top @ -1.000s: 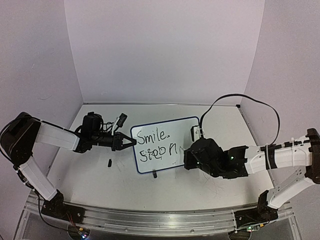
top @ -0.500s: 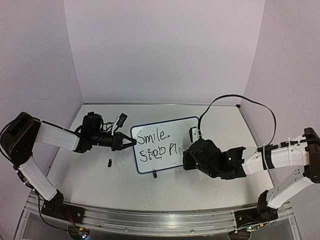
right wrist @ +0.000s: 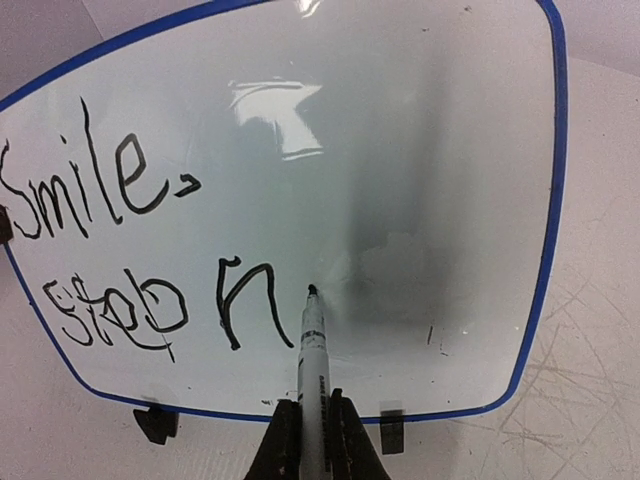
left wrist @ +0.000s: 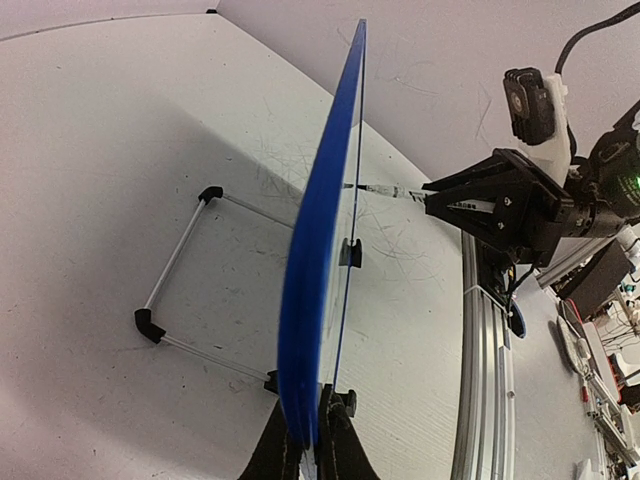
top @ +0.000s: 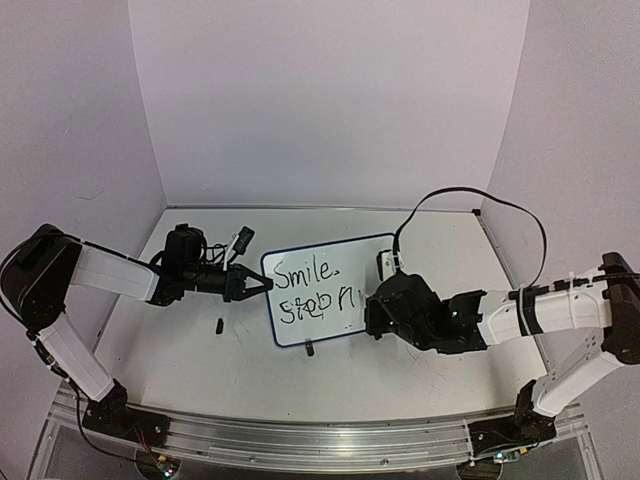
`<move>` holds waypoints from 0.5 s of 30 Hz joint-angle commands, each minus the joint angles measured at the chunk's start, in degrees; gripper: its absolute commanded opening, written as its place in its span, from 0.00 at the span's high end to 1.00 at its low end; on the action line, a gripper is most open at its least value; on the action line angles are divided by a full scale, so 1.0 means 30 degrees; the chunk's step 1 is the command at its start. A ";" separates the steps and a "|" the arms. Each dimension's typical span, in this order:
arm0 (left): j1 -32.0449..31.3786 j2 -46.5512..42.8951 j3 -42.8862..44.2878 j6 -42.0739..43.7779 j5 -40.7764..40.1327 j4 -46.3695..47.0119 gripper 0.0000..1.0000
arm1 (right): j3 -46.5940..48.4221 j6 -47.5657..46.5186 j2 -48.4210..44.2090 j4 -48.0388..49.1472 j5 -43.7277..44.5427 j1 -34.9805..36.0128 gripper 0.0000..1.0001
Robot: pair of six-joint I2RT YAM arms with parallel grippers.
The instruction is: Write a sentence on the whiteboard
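Note:
The whiteboard [top: 330, 290], white with a thin blue rim, stands tilted at mid-table; it fills the right wrist view [right wrist: 400, 180] and shows edge-on in the left wrist view [left wrist: 325, 250]. The sentence [right wrist: 110, 250] reads "Smile." and below it "Stop n" in black. My left gripper [top: 262, 285] is shut on the board's left edge [left wrist: 305, 430]. My right gripper [top: 370, 312] is shut on a white marker [right wrist: 313, 380], its black tip at the board just right of the "n". My right gripper shows in its own view at the bottom [right wrist: 312, 440].
The board's wire stand [left wrist: 180, 270] with black corner pieces rests on the table behind it. A small black piece [top: 219, 324] lies left of the board, another [top: 309, 348] at its front edge. A metal rail [top: 300, 440] runs along the near edge.
My right gripper has shifted slightly left toward the board with the marker. The lettering and the left arm look unchanged.

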 commanded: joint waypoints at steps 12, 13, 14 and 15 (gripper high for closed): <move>-0.0010 0.0537 0.0173 0.1158 -0.2036 -0.1223 1.00 | 0.0945 0.0079 0.0978 -0.0072 -0.0191 -0.0115 1.00; -0.0009 0.0558 0.0187 0.1158 -0.2025 -0.1223 1.00 | 0.0893 0.0162 0.0946 -0.0174 -0.0282 -0.0118 1.00; -0.0009 0.0564 0.0201 0.1158 -0.2007 -0.1223 1.00 | 0.0840 0.0261 0.0920 -0.0274 -0.0407 -0.0113 1.00; -0.0009 0.0564 0.0212 0.1158 -0.2009 -0.1223 1.00 | 0.0797 0.0381 0.0890 -0.0378 -0.0510 -0.0102 1.00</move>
